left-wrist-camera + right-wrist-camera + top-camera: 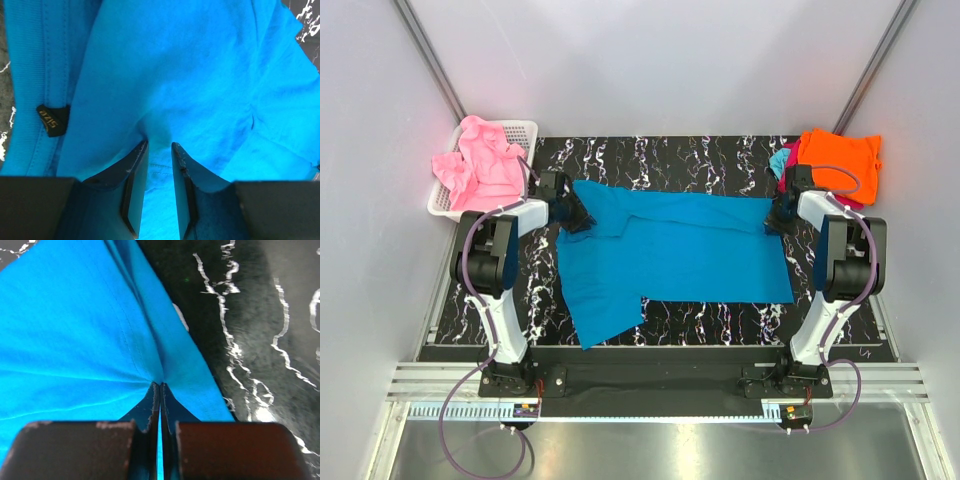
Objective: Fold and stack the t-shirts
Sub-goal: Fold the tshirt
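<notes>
Teal-blue t-shirt [670,255] lies flat in the middle of the black marbled surface [720,160], long side running left to right. Its left part reaches down toward the near edge. The far strip looks folded over, with a layer edge showing across the middle.

Left claw [159,145] sits at the shirt's far-left corner by the collar. The fingers are slightly open over the blue cloth, with nothing pinched between them yet. A small dark size tag [52,120] is on the collar band just left of the fingers.

Right claw [159,385] is at the far-right corner. Its fingertips are pressed nearly together on the shirt's edge, and creases fan out from the pinch.

Pink t-shirt [480,165] is heaped in and over the white basket [523,130] at far left, off the surface's corner. Orange t-shirt [840,158] tops a pile at far right, with bits of magenta and light cyan cloth showing under its left side. Both piles are well apart from the blue shirt's body.
</notes>
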Controlling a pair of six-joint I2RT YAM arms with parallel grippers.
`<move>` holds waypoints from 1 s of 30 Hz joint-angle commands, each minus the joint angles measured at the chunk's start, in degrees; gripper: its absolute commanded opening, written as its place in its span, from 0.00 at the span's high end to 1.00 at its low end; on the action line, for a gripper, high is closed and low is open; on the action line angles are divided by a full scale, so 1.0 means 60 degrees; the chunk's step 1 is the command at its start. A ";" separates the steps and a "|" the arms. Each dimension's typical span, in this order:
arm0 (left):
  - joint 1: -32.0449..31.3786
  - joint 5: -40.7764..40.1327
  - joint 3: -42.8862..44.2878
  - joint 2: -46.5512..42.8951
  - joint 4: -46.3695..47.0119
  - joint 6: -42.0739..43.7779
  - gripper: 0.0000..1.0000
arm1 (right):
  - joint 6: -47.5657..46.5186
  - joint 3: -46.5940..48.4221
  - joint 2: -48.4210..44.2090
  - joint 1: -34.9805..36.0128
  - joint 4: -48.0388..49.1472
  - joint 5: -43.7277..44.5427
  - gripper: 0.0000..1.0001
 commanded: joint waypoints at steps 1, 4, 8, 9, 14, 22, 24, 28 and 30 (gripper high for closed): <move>0.0072 -0.0659 0.0216 0.0301 -0.0604 0.0129 0.68 | -0.0131 0.0412 -0.0821 -0.0039 -0.0332 0.0891 1.00; 0.0101 -0.0777 0.0274 0.0360 -0.0912 0.0070 0.70 | -0.0160 0.0602 -0.1085 -0.0054 -0.0552 0.1271 1.00; 0.0101 -0.0850 0.0304 0.0389 -0.1264 0.0012 0.74 | -0.0161 0.0837 -0.0940 -0.0054 -0.0845 0.1419 1.00; 0.0101 -0.0850 0.0260 0.0346 -0.1279 -0.0032 0.74 | -0.0117 0.0866 -0.0896 -0.0054 -0.0890 0.1448 1.00; 0.0101 -0.0923 -0.0062 -0.0049 -0.1498 -0.0061 0.97 | 0.0074 0.0662 -0.0617 -0.0054 -0.0934 0.1302 1.00; 0.0086 -0.0982 -0.0341 -0.0592 -0.1718 -0.0003 1.00 | 0.0528 0.0076 -0.0383 -0.0054 -0.0978 0.1170 1.00; 0.0086 -0.0953 -0.0370 -0.0680 -0.1733 0.0012 1.00 | 0.0572 0.0017 -0.0295 -0.0054 -0.1095 0.1025 1.00; 0.0086 -0.0894 -0.0429 -0.1059 -0.1733 0.0099 0.86 | 0.0703 -0.0012 -0.0338 -0.0054 -0.1344 0.0892 0.69; 0.0086 -0.0821 -0.0458 -0.1221 -0.1690 0.0246 0.80 | 0.0704 -0.0114 -0.0586 -0.0054 -0.1388 0.0921 0.54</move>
